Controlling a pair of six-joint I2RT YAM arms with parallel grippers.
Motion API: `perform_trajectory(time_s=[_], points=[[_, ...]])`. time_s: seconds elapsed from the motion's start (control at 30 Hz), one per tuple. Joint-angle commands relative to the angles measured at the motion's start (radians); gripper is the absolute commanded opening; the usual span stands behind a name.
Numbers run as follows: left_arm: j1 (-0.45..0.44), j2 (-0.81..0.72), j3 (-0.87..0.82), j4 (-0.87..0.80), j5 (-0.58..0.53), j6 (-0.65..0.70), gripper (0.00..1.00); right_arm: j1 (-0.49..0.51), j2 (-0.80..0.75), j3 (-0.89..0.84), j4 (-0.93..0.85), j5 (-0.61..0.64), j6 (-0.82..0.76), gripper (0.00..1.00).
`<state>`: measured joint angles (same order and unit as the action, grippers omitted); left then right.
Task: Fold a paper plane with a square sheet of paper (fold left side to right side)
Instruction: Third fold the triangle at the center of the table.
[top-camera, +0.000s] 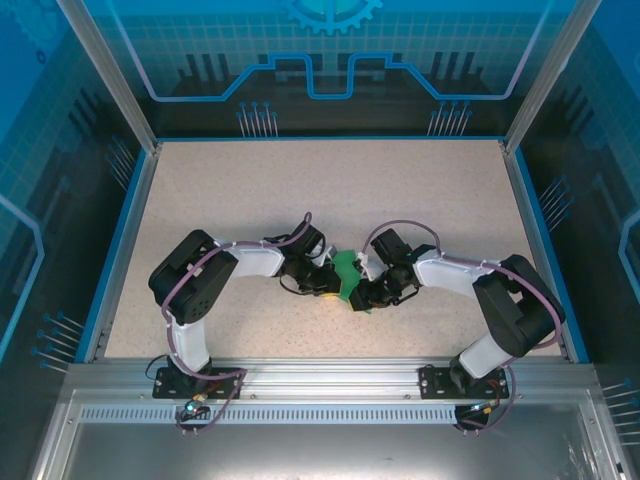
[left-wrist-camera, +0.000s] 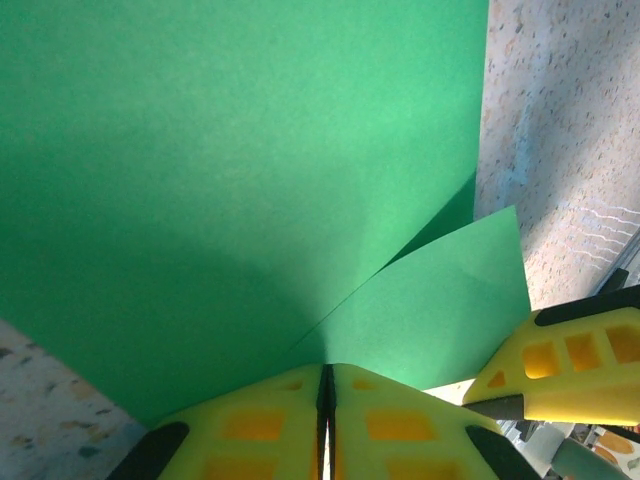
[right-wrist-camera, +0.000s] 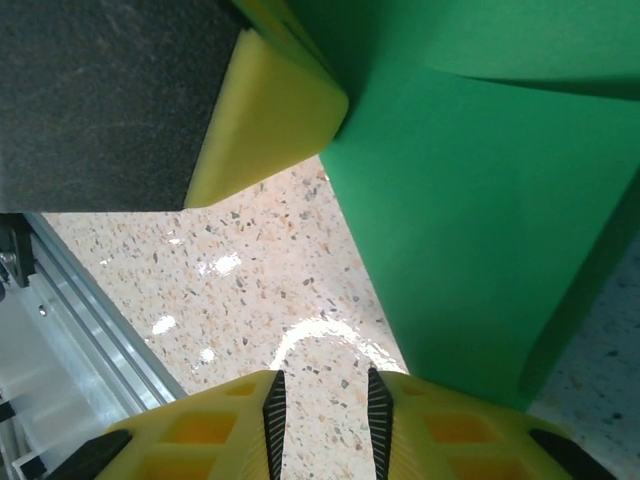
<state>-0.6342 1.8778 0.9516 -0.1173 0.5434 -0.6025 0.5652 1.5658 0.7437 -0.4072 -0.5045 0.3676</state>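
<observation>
Table: the speckled table (top-camera: 330, 190) spreads out beyond both tools, which meet nose to nose a little to the near side of its middle.
Paper: the square sheet of paper (top-camera: 347, 272), bright green, rises between the two tools. It lifts off the table rather than lying flat, and one layer bends over another.
Left tool: the left gripper (left-wrist-camera: 325, 400) is pressed together and appears to pinch the sheet just where the two layers run into its tips. The broad green face fans up and away from it.
Right tool: the right gripper (right-wrist-camera: 320, 405) is spread a little, with bare table showing through the gap and nothing between its tips. The sheet hangs just off its right finger (right-wrist-camera: 470, 420); whether the two touch cannot be told.
Flap: the paler flap (left-wrist-camera: 440, 310) leans from the left tool's tips toward the right tool, not yet pressed down.
Step in hand, as judged: carrying the left side over to the right side.
How to do it well: keep the left pinch firm as the anchor. Bring the free edge squarely onto the opposite edge before any pressing, then flatten from the pinch outward.
Risk: thin paper is likely to buckle or skew if pushed from one corner.
</observation>
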Motion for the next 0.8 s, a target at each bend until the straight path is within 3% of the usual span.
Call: perform_trajectory(time_s=[0.0,0.77], points=[[-0.006,0.03,-0.023,-0.062,-0.044,0.013,0.11,0.013,0.023,-0.014,-0.033,0.024,0.013,0.3],[-0.005,0.025,-0.024,-0.071,-0.054,0.017,0.12,0.01,-0.013,-0.118,-0.092,0.128,0.112,0.29]])
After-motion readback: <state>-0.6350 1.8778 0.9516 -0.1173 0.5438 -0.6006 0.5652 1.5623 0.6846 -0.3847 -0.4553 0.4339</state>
